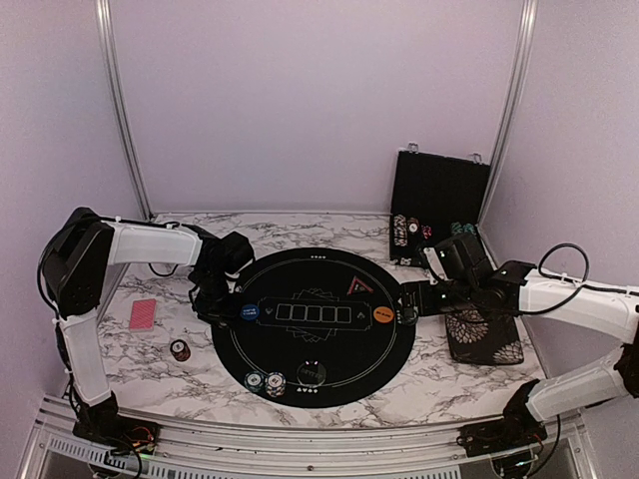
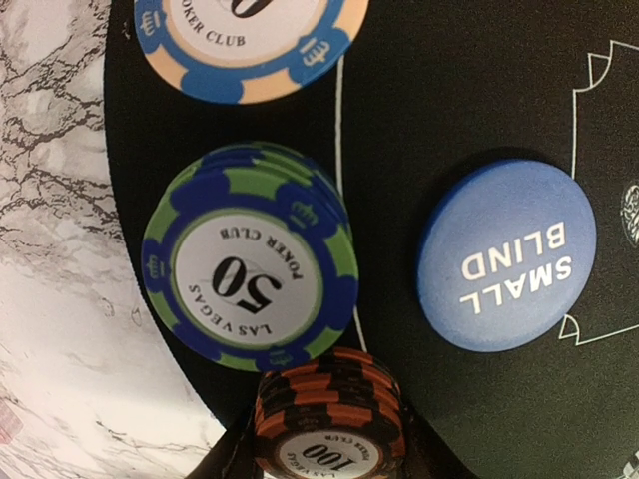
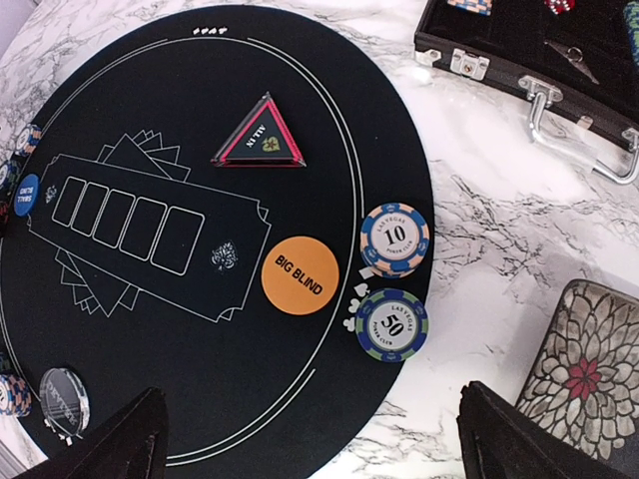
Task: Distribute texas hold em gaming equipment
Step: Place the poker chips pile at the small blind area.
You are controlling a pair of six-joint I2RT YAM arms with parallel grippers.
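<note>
My left gripper (image 2: 327,454) is shut on a black-and-orange "100" chip stack (image 2: 329,414) at the left rim of the round black mat (image 1: 329,399). Just ahead of it stand a green-and-blue "50" stack (image 2: 250,264) and a blue-and-peach "10" stack (image 2: 250,40), with the blue SMALL BLIND button (image 2: 506,254) to their right. My right gripper (image 3: 315,429) hangs open over the mat's right rim. Below it are a "10" stack (image 3: 395,239), a "50" stack (image 3: 391,324) and the orange BIG BLIND button (image 3: 300,274). A red-backed card (image 1: 143,314) lies on the marble at the left.
The open black chip case (image 1: 439,205) stands at the back right, and the floral pad (image 1: 484,334) lies under the right arm. A triangular ALL IN marker (image 3: 260,135) and a clear round button (image 3: 63,399) sit on the mat. Two chip stacks (image 1: 266,382) stand at its front, another (image 1: 180,350) on the marble.
</note>
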